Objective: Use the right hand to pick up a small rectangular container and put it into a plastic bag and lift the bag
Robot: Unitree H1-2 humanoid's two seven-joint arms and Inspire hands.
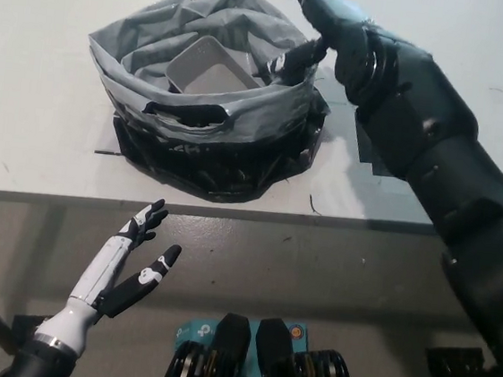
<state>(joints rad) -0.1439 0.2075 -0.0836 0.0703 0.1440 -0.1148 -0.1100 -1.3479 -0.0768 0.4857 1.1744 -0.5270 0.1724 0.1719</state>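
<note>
The white left robot hand (127, 261) rests low at the left, below the counter (37, 85) edge, fingers spread and holding nothing. On the white counter sits the crumpled grey-and-black plastic bag (209, 117), mouth open upward. Inside it lies the small grey rectangular container (206, 68), open side up, its long axis running diagonally. The black right robot hand (327, 30) reaches over the bag's right rim; its fingers (297, 58) are open, not gripping the bag. The arm covers most of a dark patch (368, 151) on the counter.

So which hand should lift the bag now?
Probably the right hand: it is already at the bag's far-right rim, with the container inside. The left hand rests open below the table edge, away from it.
</note>
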